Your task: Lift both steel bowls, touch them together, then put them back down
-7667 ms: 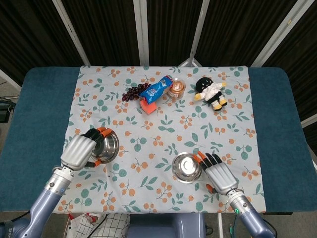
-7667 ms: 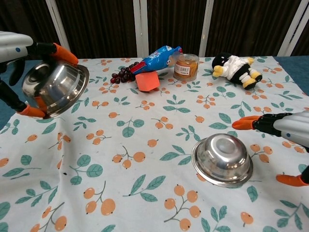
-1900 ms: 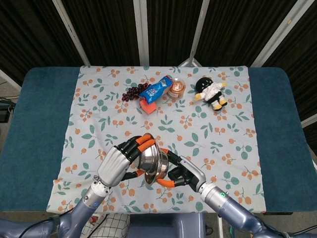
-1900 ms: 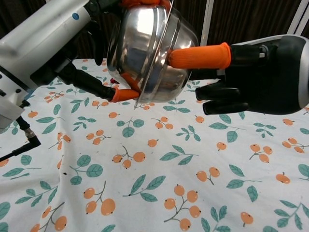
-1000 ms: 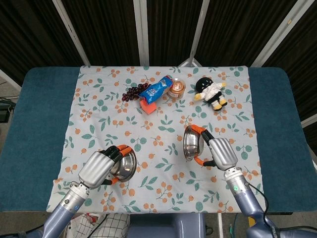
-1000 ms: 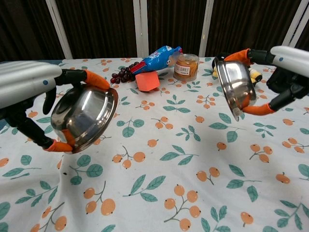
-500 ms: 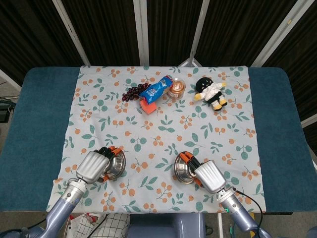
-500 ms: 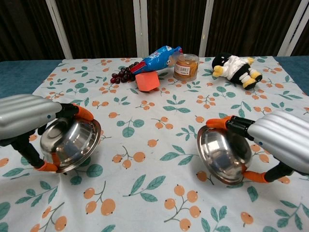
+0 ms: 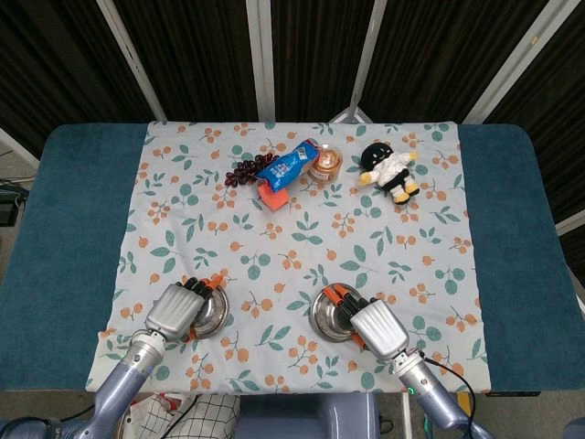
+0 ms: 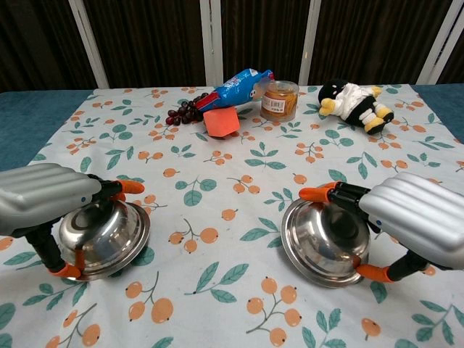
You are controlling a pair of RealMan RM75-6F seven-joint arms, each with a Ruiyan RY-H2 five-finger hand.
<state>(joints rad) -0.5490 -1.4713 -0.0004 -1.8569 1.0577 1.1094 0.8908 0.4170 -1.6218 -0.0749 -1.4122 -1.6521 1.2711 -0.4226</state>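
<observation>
Both bowls low at the counter's near edge: left robot hand (image 10: pixel 40 199) grips the left steel bowl (image 10: pixel 105 232), right robot hand (image 10: pixel 417 217) grips the right steel bowl (image 10: pixel 322 239). I'd level each rim flat on the cloth before opening the fingers. Both look slightly tilted, and the hands hide the outer rims, so full contact can't be confirmed.

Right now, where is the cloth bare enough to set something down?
Bare: the middle band between the orange block and the two bowls, left bowl and right bowl; also the strip between them. Crowded: the far edge, with grapes, snack packet, jar and plush toy.
</observation>
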